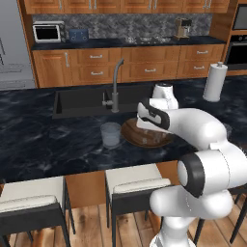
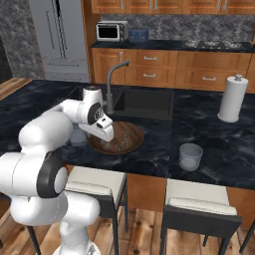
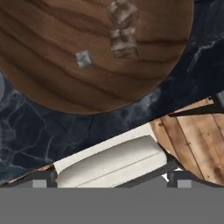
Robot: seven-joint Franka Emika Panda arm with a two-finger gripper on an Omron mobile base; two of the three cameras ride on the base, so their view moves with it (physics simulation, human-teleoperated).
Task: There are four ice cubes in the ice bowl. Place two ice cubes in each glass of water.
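Ice cubes: you have small clear glassy cubes (image 3: 123,30) lying in the wide shallow brown wooden bowl (image 3: 52,83); the hand view shows two close together near the top and one paler cube apart, lower left. A fourth you cannot make out.
Bowl: it sits on the dark marbled bench (image 1: 43,144), just in front of the sink, near the edge above the white-cushioned stools.
Glasses: one short pale blue-grey clear tumbler (image 1: 110,134) stands just beside the bowl on its left; the other tumbler (image 2: 191,156) stands well apart on the right. Whether either holds ice you cannot tell.
Tool: your two-finger tool (image 2: 105,133) hangs over the bowl's near side with its fingers spread wide and nothing between them.
Step in hand: by the look of it, you are lining up for a cube pickup.
Next move: you likely need to shift toward the bowl's middle until one cube sits between the fingers, descend, then pinch gently; the cubes are tiny and slick, and the paired ones may nudge each other.
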